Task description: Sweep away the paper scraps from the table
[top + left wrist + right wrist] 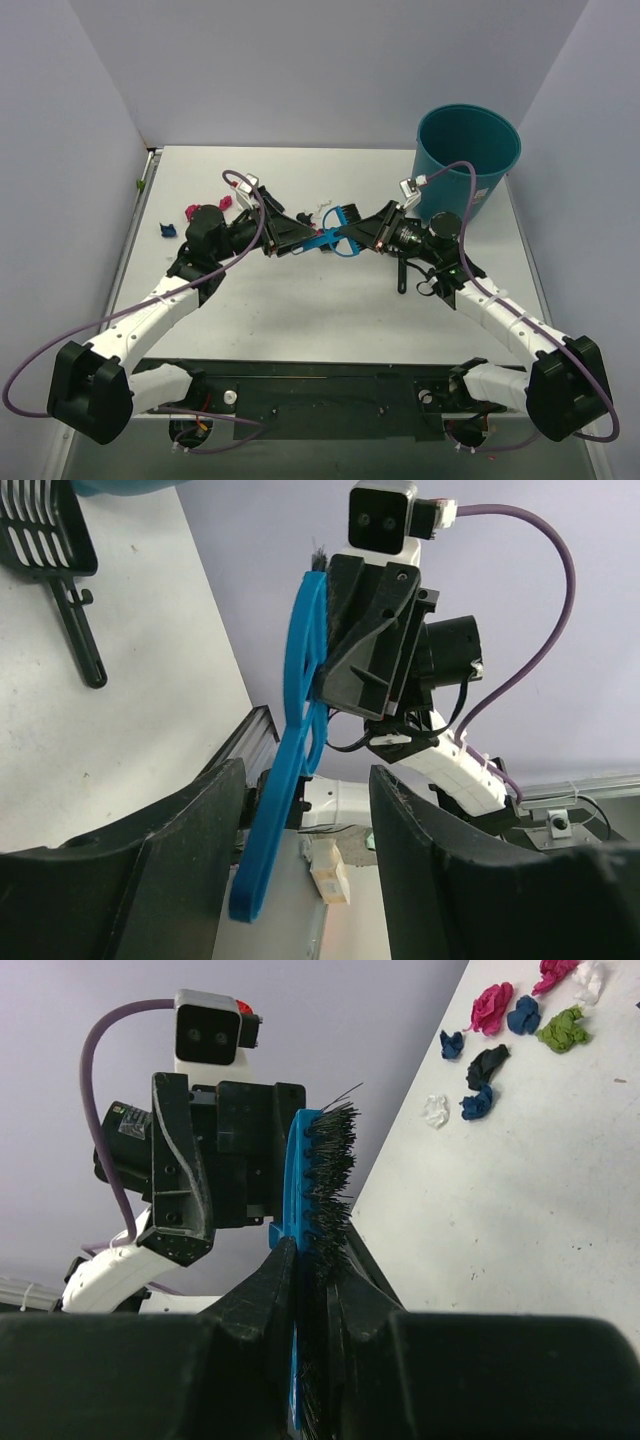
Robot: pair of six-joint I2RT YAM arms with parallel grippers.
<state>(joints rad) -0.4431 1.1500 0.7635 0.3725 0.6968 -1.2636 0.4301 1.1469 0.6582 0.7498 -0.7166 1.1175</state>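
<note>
The small blue hand brush (335,241) hangs in the air between my two grippers above the middle of the table (330,310). My right gripper (368,233) is shut on its bristled head (318,1170). My left gripper (292,236) is open. The brush's handle (285,780) passes between its wide-apart fingers, close to the left finger (190,830) and apart from the other. Paper scraps lie at the table's far left: pink (192,211) and dark blue (165,230) bits. The right wrist view shows pink (490,1008), green (563,1030), black (487,1063) and white (435,1110) bits.
The teal round bin (468,150) stands at the back right. The black slotted scoop (45,535) lies on the table below my right arm, and its handle (402,270) shows in the top view. The metal rail (140,200) runs along the left edge.
</note>
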